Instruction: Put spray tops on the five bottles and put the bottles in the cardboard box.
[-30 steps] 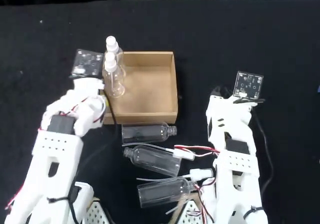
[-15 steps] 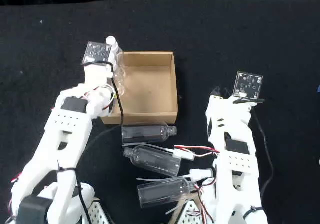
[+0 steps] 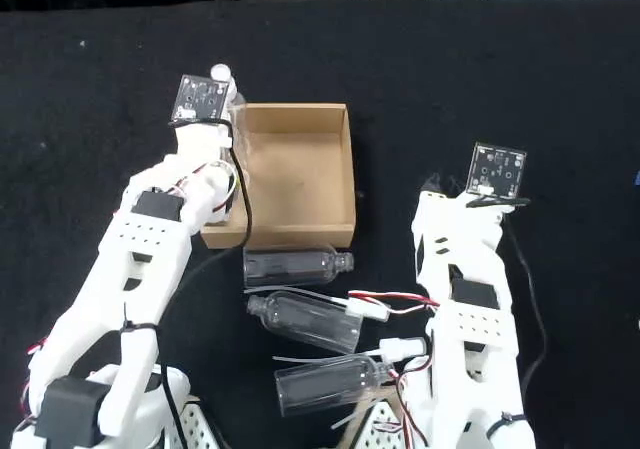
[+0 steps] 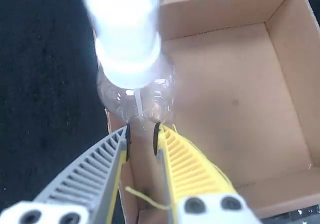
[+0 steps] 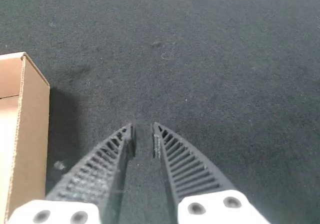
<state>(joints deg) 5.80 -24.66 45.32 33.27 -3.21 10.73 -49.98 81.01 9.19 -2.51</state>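
A clear bottle (image 4: 137, 97) with a white spray top (image 4: 122, 29) stands at the far left corner of the cardboard box (image 4: 225, 94). My left gripper (image 4: 142, 130) is shut, its tips right at the bottle's lower body. In the high view the left arm (image 3: 150, 239) lies along the box (image 3: 300, 174), and the white top (image 3: 221, 72) peeks out beyond its wrist. Three uncapped bottles lie in front of the box: one (image 3: 298, 266), another (image 3: 305, 319), a third (image 3: 330, 384). My right gripper (image 5: 143, 129) is shut above bare cloth.
Two loose spray tops (image 3: 368, 307) (image 3: 400, 347) with thin tubes lie by the lying bottles, close to the right arm (image 3: 465, 269). The box wall (image 5: 25, 134) stands to one side of the right gripper. Black cloth (image 3: 500, 79) covers the table.
The left arm has stretched forward along the box's left side and now covers the capped bottles, of which one white top still shows. The right arm has not moved.
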